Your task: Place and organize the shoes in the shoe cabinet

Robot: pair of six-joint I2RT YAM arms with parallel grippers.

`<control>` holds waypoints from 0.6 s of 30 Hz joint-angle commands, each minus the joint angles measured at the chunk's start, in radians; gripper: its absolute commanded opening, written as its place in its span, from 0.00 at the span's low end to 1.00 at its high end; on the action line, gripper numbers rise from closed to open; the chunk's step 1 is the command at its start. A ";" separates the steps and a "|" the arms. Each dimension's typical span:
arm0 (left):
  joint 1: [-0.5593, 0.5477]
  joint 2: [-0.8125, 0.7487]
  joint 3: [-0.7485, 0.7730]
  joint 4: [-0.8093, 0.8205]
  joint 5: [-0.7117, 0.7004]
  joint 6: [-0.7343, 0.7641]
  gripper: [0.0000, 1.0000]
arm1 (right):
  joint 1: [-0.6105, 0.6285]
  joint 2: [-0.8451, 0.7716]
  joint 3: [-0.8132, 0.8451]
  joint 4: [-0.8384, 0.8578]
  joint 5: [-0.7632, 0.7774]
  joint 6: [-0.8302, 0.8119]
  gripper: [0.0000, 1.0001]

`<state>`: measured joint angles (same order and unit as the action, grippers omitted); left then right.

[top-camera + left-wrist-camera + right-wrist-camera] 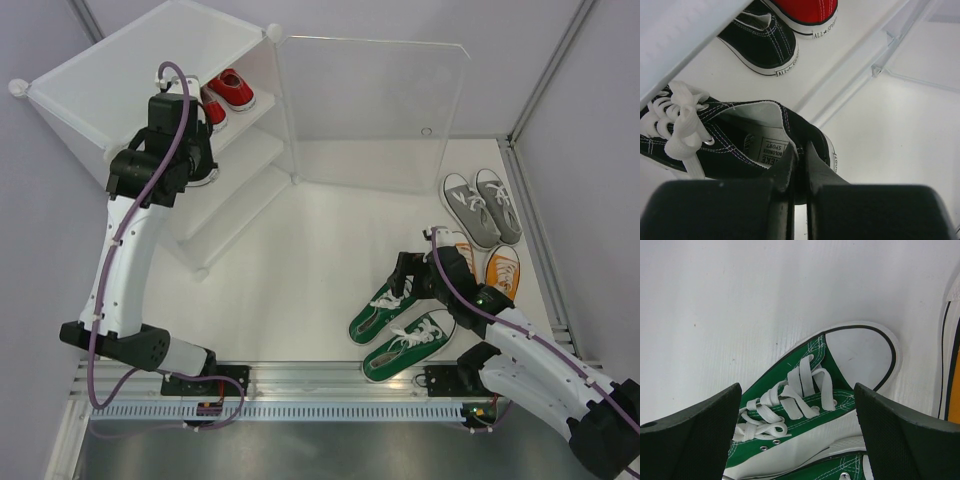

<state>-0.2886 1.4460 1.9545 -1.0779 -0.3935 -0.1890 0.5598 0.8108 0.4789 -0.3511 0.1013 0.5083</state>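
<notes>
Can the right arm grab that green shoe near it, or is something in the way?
Probably yes. The right gripper hangs open right over the green shoe, its fingers either side of the laces, and nothing lies between them. The second green shoe sits close beside it, though.

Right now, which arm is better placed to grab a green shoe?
Right. The right tool hovers open over the laces of a green shoe; the left tool is shut on the heel of a black shoe at the shoe cabinet.

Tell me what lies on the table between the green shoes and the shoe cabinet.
Nothing lies there: in the top view, the white table is bare from the green shoes to the shoe cabinet.
</notes>
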 commanded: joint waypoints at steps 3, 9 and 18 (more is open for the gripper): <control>0.023 -0.078 -0.031 0.015 -0.068 0.054 0.02 | 0.000 -0.009 -0.011 0.043 -0.009 -0.005 0.96; 0.023 -0.133 -0.109 0.013 -0.154 -0.142 0.54 | 0.000 -0.002 -0.010 0.041 -0.020 -0.007 0.96; 0.022 -0.164 -0.103 0.024 -0.093 -0.262 0.98 | -0.001 0.004 0.009 0.041 -0.064 -0.017 0.96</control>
<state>-0.2806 1.3087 1.8416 -1.0580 -0.4854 -0.3824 0.5598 0.8127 0.4732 -0.3504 0.0742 0.5049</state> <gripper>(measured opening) 0.953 0.959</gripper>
